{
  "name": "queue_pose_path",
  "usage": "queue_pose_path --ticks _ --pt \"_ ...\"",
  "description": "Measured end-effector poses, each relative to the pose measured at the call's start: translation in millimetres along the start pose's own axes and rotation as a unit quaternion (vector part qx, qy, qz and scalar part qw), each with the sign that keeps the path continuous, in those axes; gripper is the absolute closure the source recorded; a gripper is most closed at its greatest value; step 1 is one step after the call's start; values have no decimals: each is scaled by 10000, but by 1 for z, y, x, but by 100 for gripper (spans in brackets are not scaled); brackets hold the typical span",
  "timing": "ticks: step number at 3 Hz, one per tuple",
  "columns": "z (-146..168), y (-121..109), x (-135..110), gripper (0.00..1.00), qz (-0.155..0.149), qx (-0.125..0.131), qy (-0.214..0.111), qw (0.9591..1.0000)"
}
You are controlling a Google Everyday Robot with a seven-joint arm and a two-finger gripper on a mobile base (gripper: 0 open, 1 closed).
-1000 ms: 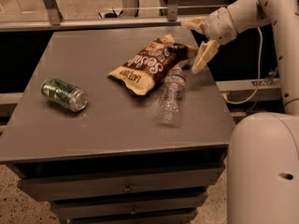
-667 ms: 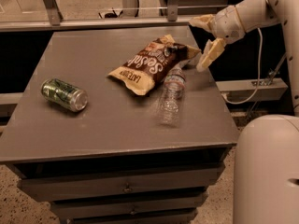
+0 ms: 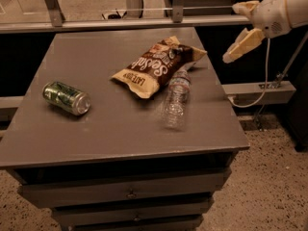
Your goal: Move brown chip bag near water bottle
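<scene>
The brown chip bag (image 3: pixel 156 66) lies flat on the grey table (image 3: pixel 96 134), right of centre toward the back, its tan ends pointing lower left and upper right. The clear water bottle (image 3: pixel 175 96) lies on its side just right of the bag, its white cap touching the bag's edge. My gripper (image 3: pixel 241 30) is in the air beyond the table's right edge, up and to the right of the bag, with its tan fingers (image 3: pixel 243 44) spread apart and holding nothing.
A green soda can (image 3: pixel 66 97) lies on its side at the table's left. Drawers sit under the tabletop. A metal rail (image 3: pixel 120 23) runs behind the table. A cable hangs by the right side over a speckled floor.
My gripper and arm have pulled away to the right and up, off the table's edge. The bag, bottle and can have not moved.
</scene>
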State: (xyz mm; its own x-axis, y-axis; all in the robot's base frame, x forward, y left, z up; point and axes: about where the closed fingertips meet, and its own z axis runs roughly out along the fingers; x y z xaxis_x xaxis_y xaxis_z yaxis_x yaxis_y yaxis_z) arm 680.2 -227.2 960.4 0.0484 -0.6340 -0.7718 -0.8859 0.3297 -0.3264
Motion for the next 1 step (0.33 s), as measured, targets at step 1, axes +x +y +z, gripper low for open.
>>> queue_pose_path --ticks 1 --pt "-13 0 8 0 181 376 23 9991"
